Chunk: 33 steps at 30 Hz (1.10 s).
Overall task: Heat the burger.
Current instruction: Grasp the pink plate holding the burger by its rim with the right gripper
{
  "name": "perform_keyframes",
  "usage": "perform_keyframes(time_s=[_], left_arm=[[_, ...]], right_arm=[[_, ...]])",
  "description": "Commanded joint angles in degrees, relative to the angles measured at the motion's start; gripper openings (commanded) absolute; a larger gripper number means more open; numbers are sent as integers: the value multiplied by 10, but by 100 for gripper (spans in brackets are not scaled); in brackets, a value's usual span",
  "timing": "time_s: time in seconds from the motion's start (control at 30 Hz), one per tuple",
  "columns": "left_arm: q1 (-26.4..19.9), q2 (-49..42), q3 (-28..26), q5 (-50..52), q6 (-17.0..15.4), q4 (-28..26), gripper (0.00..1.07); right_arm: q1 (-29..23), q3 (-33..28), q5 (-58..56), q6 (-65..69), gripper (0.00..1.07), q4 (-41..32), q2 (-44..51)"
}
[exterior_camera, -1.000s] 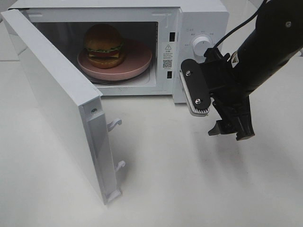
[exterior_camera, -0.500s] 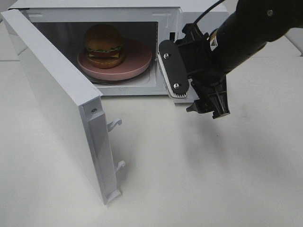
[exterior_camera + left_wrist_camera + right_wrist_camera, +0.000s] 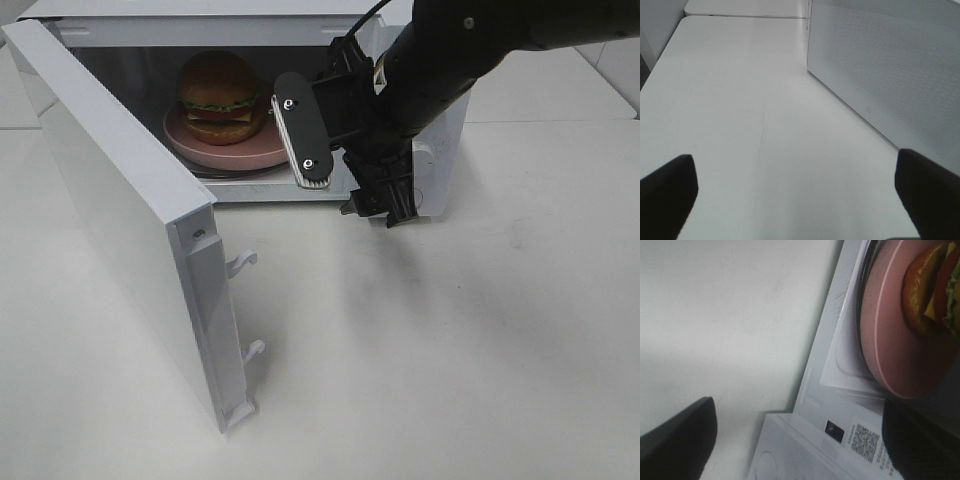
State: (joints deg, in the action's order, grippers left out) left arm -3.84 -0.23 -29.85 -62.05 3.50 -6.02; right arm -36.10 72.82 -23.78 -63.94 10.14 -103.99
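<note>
burger [image 3: 218, 95]: inside the open microwave [image 3: 200, 12], on the pink plate [image 3: 262, 152]
door [image 3: 110, 220]: swung wide open
right tool [image 3: 350, 195]: jaws spread, empty, at the oven mouth just beside the plate
left tool [image 3: 800, 200]: jaws spread, empty, over the bench [image 3: 740, 100]
step: the right arm is reaching in toward the plate
next move: reach the right arm further into the microwave, toward the plate and burger

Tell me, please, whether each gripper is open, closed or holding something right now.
Left gripper: open, holding nothing.
Right gripper: open, holding nothing.
</note>
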Motion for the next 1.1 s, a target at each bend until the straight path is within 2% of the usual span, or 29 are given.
perform_keyframes(time_s=[0.03,0.5,0.67,0.77,0.83,1.1], left_arm=[[0,-3,2,6,-2,-2,100],[0,-3,2,6,-2,-2,100],[0,-3,2,6,-2,-2,100],[0,-3,2,6,-2,-2,100],[0,-3,2,6,-2,-2,100],[0,-3,2,6,-2,-2,100]], right_arm=[[-7,26,3,6,87,3,-19],[-21,121,2,24,85,6,-108],[-21,183,1,48,84,7,-167],[-21,192,-1,52,84,7,-175],[-21,227,-18,64,83,7,-205],[-21,272,-29,64,82,7,-246]])
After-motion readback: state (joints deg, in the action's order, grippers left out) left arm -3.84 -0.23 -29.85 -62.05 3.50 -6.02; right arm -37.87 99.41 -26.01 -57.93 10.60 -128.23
